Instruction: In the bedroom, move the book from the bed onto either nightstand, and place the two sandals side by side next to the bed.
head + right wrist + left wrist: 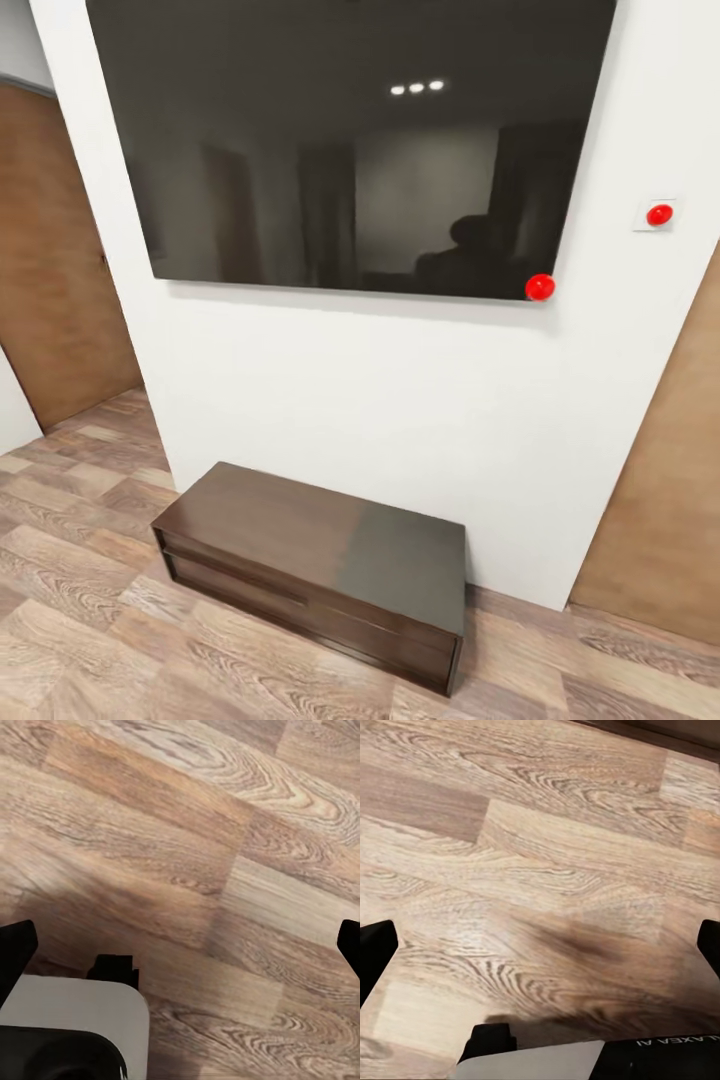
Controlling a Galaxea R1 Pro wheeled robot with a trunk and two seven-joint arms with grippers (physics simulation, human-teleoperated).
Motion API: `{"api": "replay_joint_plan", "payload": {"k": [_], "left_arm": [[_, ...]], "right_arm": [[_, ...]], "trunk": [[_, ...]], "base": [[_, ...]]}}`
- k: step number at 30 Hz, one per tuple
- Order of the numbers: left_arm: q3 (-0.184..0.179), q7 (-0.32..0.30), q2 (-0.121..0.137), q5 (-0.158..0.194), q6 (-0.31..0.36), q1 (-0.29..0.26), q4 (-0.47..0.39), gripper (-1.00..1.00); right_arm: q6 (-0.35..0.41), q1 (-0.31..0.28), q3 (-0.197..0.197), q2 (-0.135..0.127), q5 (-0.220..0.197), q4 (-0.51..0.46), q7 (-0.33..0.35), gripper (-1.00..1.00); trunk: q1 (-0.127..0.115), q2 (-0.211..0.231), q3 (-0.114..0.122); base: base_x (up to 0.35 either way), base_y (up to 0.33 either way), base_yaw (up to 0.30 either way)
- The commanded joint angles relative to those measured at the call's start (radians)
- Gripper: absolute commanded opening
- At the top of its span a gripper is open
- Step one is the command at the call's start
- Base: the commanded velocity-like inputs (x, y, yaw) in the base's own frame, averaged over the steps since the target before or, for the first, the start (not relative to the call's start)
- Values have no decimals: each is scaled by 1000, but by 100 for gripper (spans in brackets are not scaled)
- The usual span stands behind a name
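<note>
Bedroom floor [90, 620]: brown wood planks run across the foreground of the head view, meeting a white wall [330, 400]; none of the frames settles where the book, the sandals or the bed lie.
Bench [320, 560]: a long, low, dark brown glossy cabinet with drawer fronts stands on the planks, its back against the wall, its top bare.
Screen [350, 140]: a large dark panel hangs on the wall above the bench, mirroring three ceiling lights and dim room shapes; a red round button [540, 287] sits at its lower corner.
Wall switch [657, 214]: a small white plate with a red button, just beside the screen.
Doors [55, 260]: brown wooden panels flank the wall on both sides.
Left gripper [540, 952]: fingers [375, 949] spread wide, holding nothing, above bare planks.
Right gripper [180, 952]: fingers [15, 949] likewise parted and unloaded, over bare planks.
</note>
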Motion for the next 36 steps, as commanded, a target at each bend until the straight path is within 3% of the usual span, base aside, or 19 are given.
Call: {"api": "replay_joint_plan", "payload": {"k": [1,13,36], "left_arm": [[0,0,0,0,0,0,0,100],[0,0,1,0,-1,0,0,100],[3,0,1,3,2,0,12,100]], "right_arm": [[0,0,0,0,0,0,0,100],[0,0,0,0,0,0,0,100],[0,1,0,0,0,0,0,100]], "trunk": [[0,0,0],[0,0,0],[0,0,0]], "base": [[-245,-9,244],[-165,-2,244],[-8,0,244]]}}
